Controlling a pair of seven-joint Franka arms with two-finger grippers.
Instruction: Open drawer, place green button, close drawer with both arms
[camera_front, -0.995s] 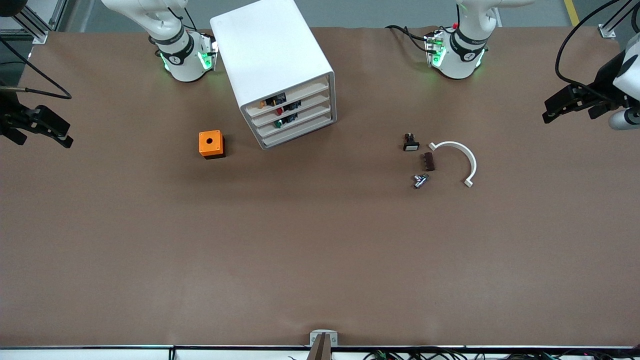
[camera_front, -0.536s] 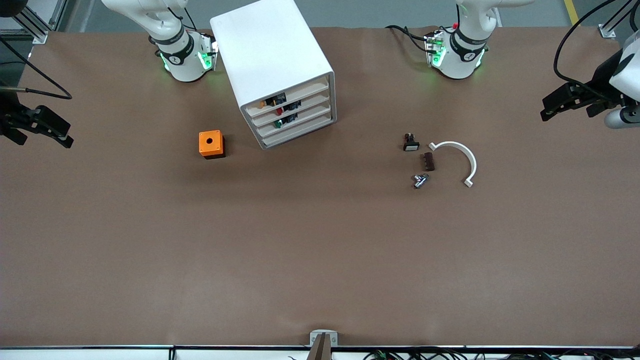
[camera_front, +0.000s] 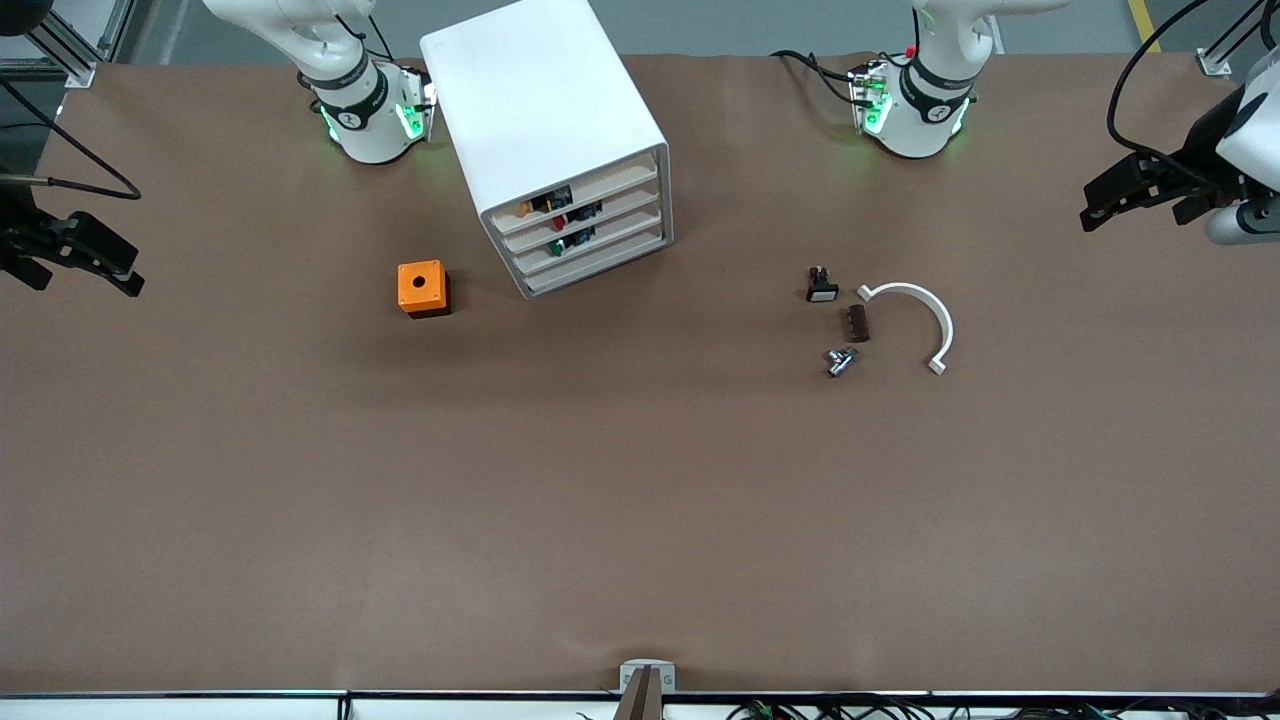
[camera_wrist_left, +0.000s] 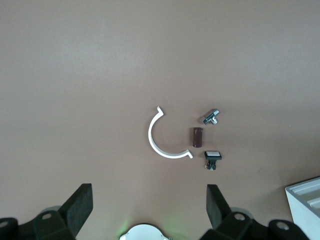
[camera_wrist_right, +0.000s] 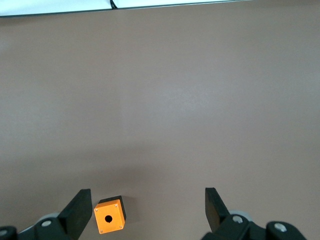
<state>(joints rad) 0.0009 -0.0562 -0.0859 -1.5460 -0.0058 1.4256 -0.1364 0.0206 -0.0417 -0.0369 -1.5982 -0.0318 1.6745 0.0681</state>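
Black left gripper (camera_front: 1100, 205), spread wide, empty, at frame's right edge; right gripper (camera_front: 125, 272) likewise at left edge. Open shelf (camera_front: 590, 243) in cabinet (camera_front: 545, 110), upper centre, holds the button (camera_front: 557, 246); right arm judged nearer.

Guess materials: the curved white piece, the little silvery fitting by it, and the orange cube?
Curved white piece: likely plastic, matte, uniform white, thin band. Silvery fitting: probably metal, bright highlights, what look like hex ends. Orange cube: likely plastic housing, flat saturated orange lid on a dark base, with corner screws.
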